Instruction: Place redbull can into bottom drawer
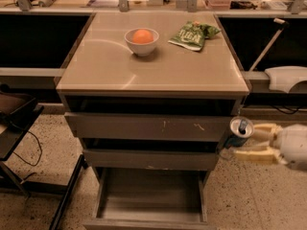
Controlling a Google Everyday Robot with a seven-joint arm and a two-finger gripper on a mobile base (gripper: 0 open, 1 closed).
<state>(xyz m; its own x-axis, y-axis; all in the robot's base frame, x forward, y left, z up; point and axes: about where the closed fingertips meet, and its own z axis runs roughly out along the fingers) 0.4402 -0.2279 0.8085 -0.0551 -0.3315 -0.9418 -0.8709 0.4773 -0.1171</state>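
The redbull can [238, 132] is a slim blue and silver can with a silver top, held upright beside the cabinet's right edge, level with the upper drawer front. My gripper [247, 143] comes in from the right with pale fingers [254, 155] shut on the can. The bottom drawer [148, 197] is pulled open at the foot of the cabinet, a shallow grey tray with a bare floor, below and left of the can.
On the cabinet top [153, 66] stand a white bowl with an orange [142, 40] and a green snack bag [192, 35]. The scratched upper drawer front [148, 126] and the middle drawer [151, 158] stick out slightly. A black stand [14, 123] is at the left.
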